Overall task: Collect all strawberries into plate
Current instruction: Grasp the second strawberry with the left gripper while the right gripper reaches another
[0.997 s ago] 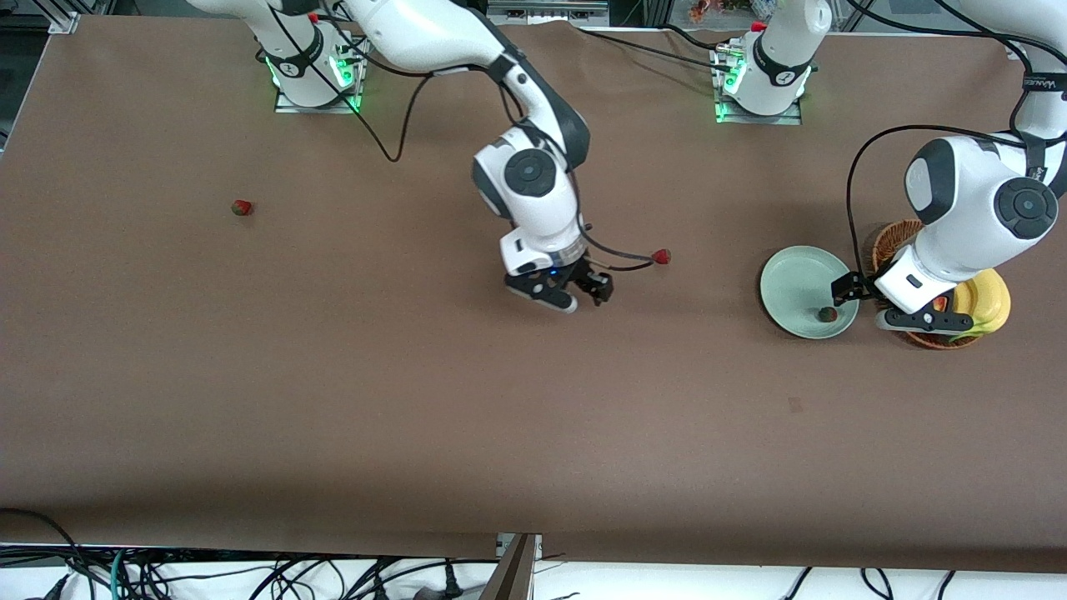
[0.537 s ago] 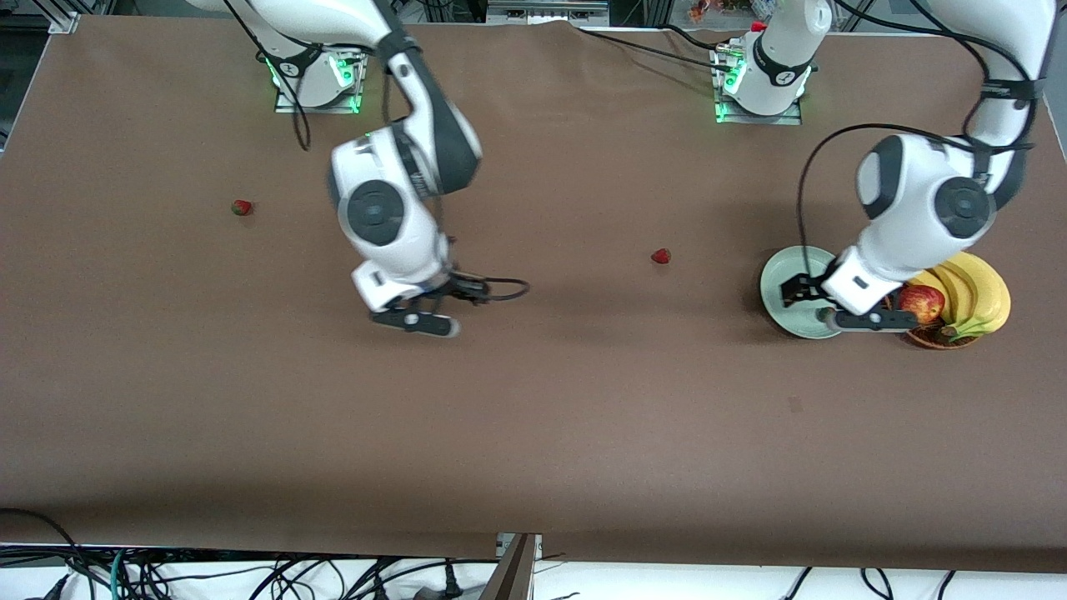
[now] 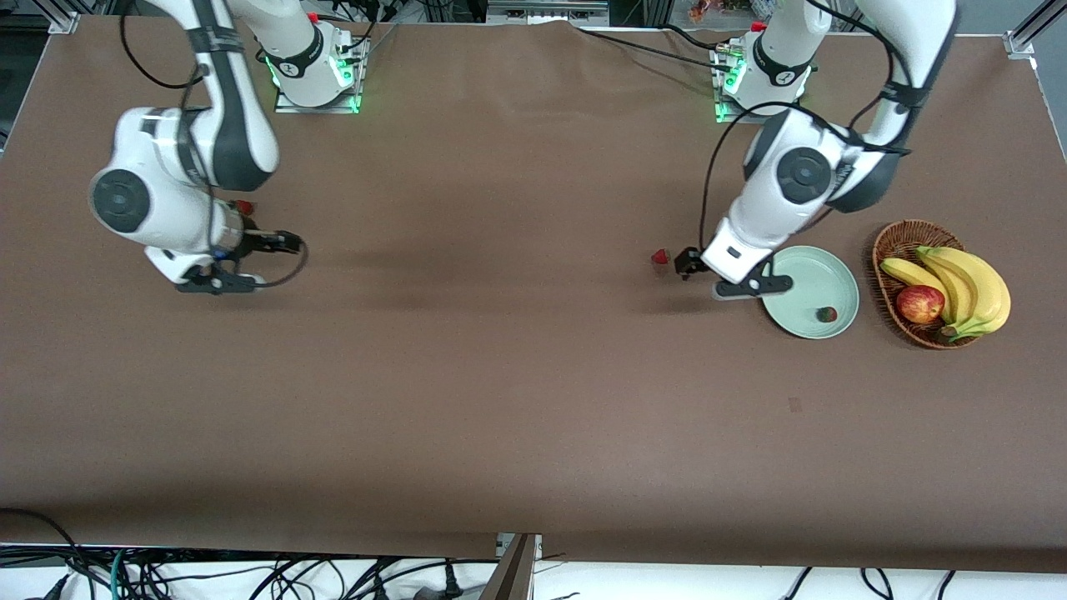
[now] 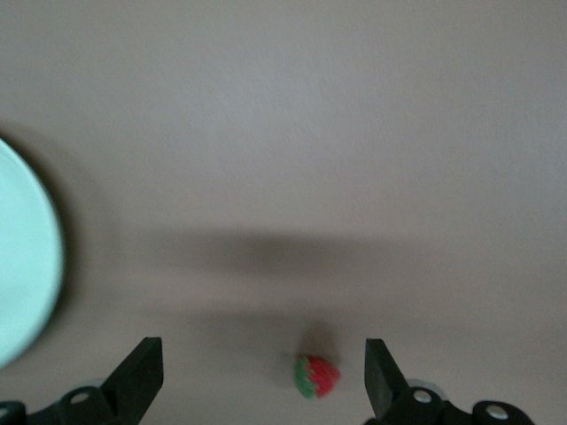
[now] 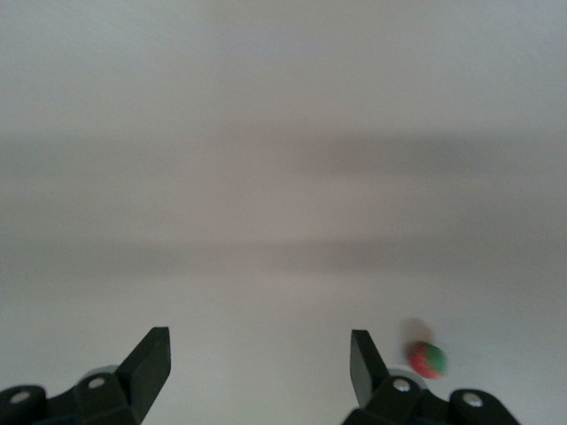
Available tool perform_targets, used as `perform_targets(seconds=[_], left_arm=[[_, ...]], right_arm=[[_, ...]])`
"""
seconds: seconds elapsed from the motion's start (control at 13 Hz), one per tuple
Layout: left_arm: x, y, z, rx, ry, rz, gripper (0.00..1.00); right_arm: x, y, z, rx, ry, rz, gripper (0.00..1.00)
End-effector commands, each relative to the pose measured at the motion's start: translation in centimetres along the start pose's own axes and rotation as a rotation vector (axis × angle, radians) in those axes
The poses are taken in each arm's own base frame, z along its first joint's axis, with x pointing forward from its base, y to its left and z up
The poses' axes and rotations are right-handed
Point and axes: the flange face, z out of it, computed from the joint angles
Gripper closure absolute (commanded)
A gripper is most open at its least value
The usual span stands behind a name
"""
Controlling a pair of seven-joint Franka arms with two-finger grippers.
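One strawberry [image 3: 826,314] lies in the mint-green plate [image 3: 813,271]. A second strawberry [image 3: 660,257] lies on the table beside the plate, toward the right arm's end. My left gripper [image 3: 704,275] hangs over the table next to it, open and empty. In the left wrist view this berry [image 4: 317,376] lies between the open fingers, closer to one of them, and the plate's rim [image 4: 27,266] shows at the edge. A third strawberry [image 3: 242,204] peeks out by my right wrist. My right gripper [image 3: 218,279] is open and empty; the berry [image 5: 428,360] lies just outside one finger.
An oval wicker basket [image 3: 896,233] with bananas [image 3: 967,283] and a red-yellow apple [image 3: 919,303] stands beside the plate at the left arm's end of the table. The brown tabletop [image 3: 500,375] spreads wide between the two arms.
My right arm swung from the table's middle to its own end, by the third strawberry. My left gripper moved off the basket and plate to the second strawberry.
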Motion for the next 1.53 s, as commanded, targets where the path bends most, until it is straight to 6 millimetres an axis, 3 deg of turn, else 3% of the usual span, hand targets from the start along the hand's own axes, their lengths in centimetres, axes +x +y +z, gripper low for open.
perform_targets(seconds=[0.0,0.23,0.38,0.61,1.07,1.23,1.46], left_arm=[[-3.7,0.8,2.6,0.014,0.026,-0.031,0.00],[-5.9,1.4,5.9,0.017,0.010,-0.047,0.00],[-6.5,1.7,8.5,0.013,-0.002,-0.053,0.00],[-7.2,2.3,10.6,0.023,0.004,-0.058,0.00],[-6.3,2.6,10.2,0.015,0.023,-0.065,0.05],[-6.2,2.4,10.2,0.016,0.021,-0.068,0.25],[-6.3,2.3,10.3,0.024,0.016,-0.073,0.63]], right_arm=[[-4.4,7.3,6.0,0.038,0.015,-0.034,0.10],[-9.6,11.7,12.9,0.030,0.038,0.039,0.10],[-11.7,12.9,14.9,0.043,0.019,0.077,0.10],[-12.1,13.7,15.3,0.040,0.022,0.079,0.11],[-11.5,14.1,15.3,-0.002,0.062,0.090,0.22],[-11.5,14.2,15.3,-0.005,0.059,0.091,0.28],[-11.6,14.0,15.7,-0.003,0.052,0.114,0.30]])
